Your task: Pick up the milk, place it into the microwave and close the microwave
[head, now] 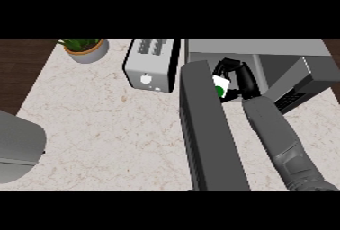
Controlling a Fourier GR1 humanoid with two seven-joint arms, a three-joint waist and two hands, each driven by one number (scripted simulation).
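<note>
Marble counter (113, 134) ran under a plant (85, 47) and a toaster (151, 65), with the microwave (266, 58) at the back right, its door (209, 134) swung out toward the viewer. From the head view, the right hand (240, 76) curled round the milk (221, 86) at the microwave's mouth. Placing seemed the step in hand; next the fingers would need to release, withdraw, then push the door shut. No left hand showed.

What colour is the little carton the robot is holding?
The milk carton is white with a green spot, seen in the head view, held by the right hand.
</note>
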